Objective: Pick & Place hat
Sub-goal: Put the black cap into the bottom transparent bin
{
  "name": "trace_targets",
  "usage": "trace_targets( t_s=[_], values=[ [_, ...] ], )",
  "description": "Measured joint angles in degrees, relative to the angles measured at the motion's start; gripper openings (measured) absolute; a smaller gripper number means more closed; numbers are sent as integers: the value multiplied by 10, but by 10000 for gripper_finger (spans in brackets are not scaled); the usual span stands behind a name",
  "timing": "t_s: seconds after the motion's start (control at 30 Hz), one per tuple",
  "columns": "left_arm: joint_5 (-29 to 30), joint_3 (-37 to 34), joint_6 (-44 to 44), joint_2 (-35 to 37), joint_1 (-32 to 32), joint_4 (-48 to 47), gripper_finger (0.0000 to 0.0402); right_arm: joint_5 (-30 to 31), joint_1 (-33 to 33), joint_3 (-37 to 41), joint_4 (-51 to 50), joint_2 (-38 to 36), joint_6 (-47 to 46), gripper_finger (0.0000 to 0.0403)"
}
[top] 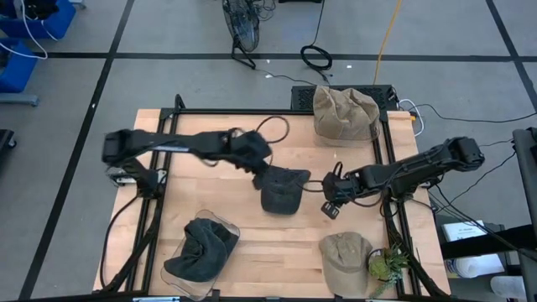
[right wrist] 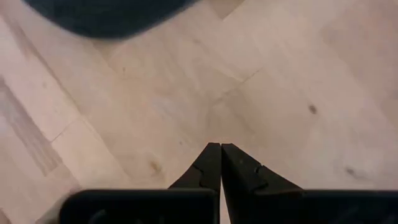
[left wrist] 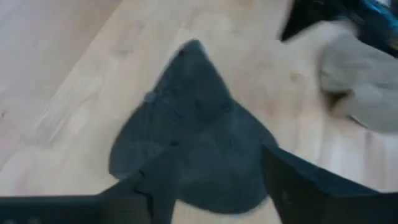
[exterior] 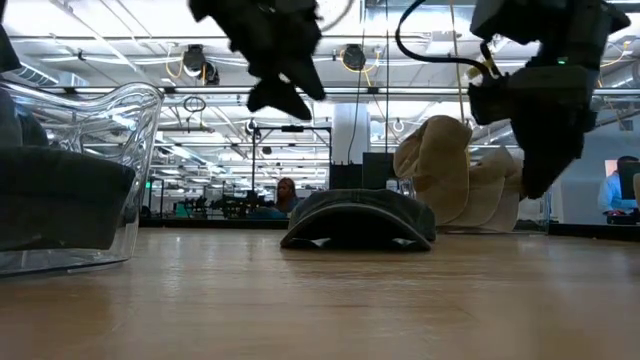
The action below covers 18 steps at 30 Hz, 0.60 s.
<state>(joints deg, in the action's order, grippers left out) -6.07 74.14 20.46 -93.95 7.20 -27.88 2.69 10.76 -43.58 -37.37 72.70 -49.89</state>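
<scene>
A dark grey hat (top: pixel 281 190) lies flat on the wooden table near its middle, resting on its rim and brim (exterior: pixel 360 222). My left gripper (top: pixel 265 166) hovers above the hat's far left side, open. In the left wrist view the hat (left wrist: pixel 193 130) lies beyond the spread fingers of my left gripper (left wrist: pixel 211 193), and in the low view my left gripper (exterior: pixel 285 90) is well clear of it. My right gripper (top: pixel 331 204) hangs shut just to the right of the hat, above bare wood (right wrist: pixel 221 165).
A tan hat (top: pixel 344 113) sits at the far edge and another tan hat (top: pixel 344 260) at the near right, beside a small plant (top: pixel 388 265). A clear container (top: pixel 200 247) at the near left holds a dark hat. A black frame (top: pixel 252 111) borders the table.
</scene>
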Motion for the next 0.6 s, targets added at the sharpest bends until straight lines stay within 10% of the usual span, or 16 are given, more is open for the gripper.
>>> trace_targets(
  t_s=[0.3,0.6],
  values=[
    [3,66,156,-105,74,-46,337,0,20,56,40,-38,-2,1],
    [-47,65,231,-172,101,-80,323,1,21,74,62,-73,11,1]
  ],
)
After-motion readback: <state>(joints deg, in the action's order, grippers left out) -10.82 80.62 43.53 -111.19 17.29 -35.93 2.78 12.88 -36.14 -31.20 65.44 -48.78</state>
